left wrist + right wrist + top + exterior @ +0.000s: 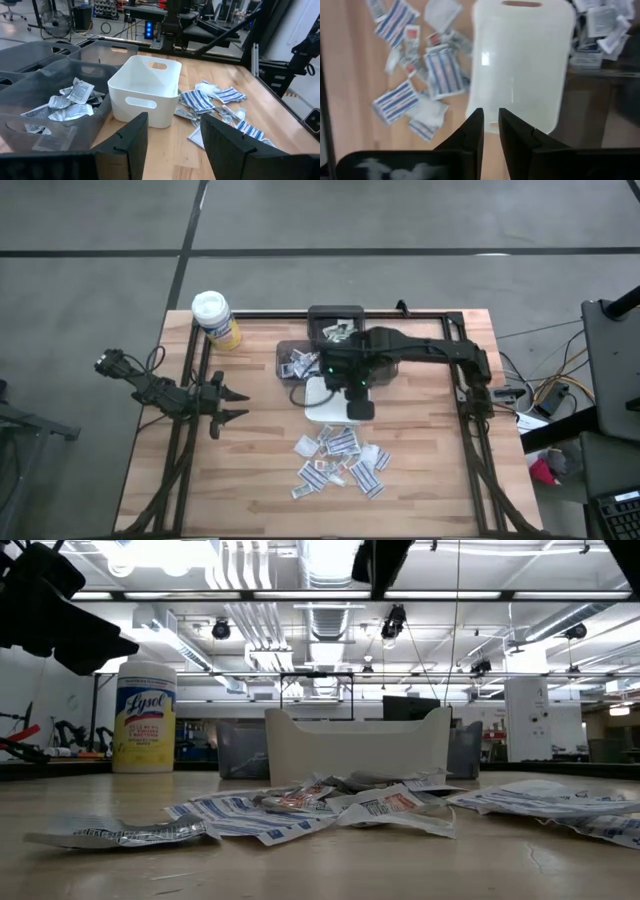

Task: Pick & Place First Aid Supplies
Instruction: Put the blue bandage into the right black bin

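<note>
First aid supplies (338,458) lie in a loose overlapping heap at 6 o'clock on the tabletop (260,480), just below the white dish (330,402); more sit in the grey bins (295,360) at 12. Your right tool (490,125) hangs over the dish's near rim, fingers almost together, nothing held. Left tool (238,404) waits at 9, fingers apart. Risks: packets are flat and stacked, so you may pinch several or skate off; descending here clips the dish rim.

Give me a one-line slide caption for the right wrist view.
Right tool, fingers nearly closed and empty, poised over the empty white bin, loose first aid packets scattered on the wooden table beside it.
</note>
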You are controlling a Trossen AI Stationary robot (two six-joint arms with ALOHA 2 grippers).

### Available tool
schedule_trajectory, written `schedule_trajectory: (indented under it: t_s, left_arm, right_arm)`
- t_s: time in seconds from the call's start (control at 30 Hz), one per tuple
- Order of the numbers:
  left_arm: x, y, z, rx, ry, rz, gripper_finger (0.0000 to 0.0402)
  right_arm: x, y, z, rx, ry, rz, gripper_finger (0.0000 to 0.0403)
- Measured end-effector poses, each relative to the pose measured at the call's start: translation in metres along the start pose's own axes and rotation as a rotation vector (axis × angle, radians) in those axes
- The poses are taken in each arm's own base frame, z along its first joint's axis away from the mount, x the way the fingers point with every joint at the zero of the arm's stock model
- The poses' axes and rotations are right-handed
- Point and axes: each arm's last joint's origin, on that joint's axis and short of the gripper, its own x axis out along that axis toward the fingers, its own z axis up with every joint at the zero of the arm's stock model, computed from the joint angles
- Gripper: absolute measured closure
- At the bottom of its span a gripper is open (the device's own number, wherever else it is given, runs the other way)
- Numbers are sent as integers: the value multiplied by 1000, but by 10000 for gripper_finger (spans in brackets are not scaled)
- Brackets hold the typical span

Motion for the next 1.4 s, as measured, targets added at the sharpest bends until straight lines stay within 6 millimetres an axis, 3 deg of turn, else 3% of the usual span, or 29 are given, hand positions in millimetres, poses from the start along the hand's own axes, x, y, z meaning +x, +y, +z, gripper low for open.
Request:
schedule_trajectory:
  t_s: [0.23, 0.5, 0.83, 1.07, 1.4]
  left_arm:
    - [0, 0, 1, -14, -6, -2, 225]
    - [0, -1, 2, -118, -20, -7, 225]
    - [0, -1, 2, -123, -24, -8, 225]
    - [0, -1, 2, -124, -26, -8, 225]
    - [0, -1, 3, -106, -26, -7, 225]
  right_arm:
    - [-12, 34, -30, -26, -58, 23, 365]
    - [-8, 60, -74, -14, -202, 77, 369]
    - [24, 78, -118, 10, -365, 176, 369]
    - [56, 86, -125, -9, -491, 245, 369]
    - [102, 84, -134, 146, -434, 272, 369]
